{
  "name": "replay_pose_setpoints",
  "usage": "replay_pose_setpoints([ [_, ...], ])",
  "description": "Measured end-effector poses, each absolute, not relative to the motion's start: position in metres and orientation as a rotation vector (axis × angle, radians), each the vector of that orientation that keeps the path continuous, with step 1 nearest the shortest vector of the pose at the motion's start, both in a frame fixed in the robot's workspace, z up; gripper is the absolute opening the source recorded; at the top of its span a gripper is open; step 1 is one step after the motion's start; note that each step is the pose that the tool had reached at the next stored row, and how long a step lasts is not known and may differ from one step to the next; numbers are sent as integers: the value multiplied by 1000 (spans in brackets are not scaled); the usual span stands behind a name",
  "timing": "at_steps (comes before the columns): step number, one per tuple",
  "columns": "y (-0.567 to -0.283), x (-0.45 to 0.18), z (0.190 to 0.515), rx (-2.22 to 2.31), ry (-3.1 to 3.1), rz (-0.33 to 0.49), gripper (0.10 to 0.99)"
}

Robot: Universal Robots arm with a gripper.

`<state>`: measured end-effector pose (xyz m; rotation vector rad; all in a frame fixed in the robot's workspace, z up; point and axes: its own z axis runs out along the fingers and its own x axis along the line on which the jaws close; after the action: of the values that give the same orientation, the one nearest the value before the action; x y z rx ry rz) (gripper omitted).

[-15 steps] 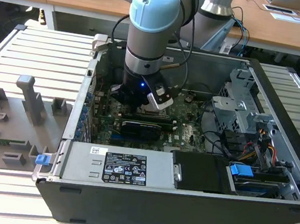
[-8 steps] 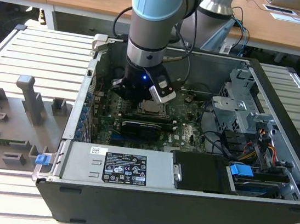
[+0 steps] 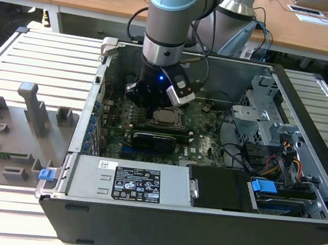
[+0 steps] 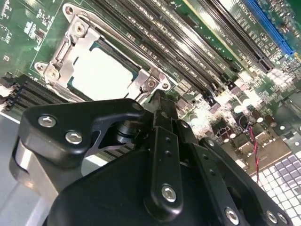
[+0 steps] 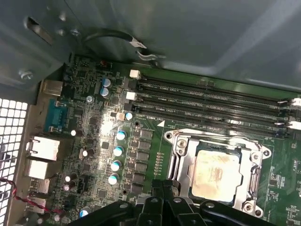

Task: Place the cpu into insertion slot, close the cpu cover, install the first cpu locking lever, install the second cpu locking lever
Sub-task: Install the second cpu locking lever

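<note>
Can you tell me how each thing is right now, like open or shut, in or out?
cpu: sitting in the socket, metal top showing.
cover: shut down flat around the cpu.
end effector: shut, empty, hanging beside the socket.
case: side open, board showing.
memory slots: empty.
</note>
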<state>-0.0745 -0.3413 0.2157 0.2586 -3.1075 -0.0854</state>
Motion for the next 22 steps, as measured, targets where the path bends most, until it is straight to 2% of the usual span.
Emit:
replay_pose_setpoints([
  [22,-341,30,216,258,-3105,-82,106],
])
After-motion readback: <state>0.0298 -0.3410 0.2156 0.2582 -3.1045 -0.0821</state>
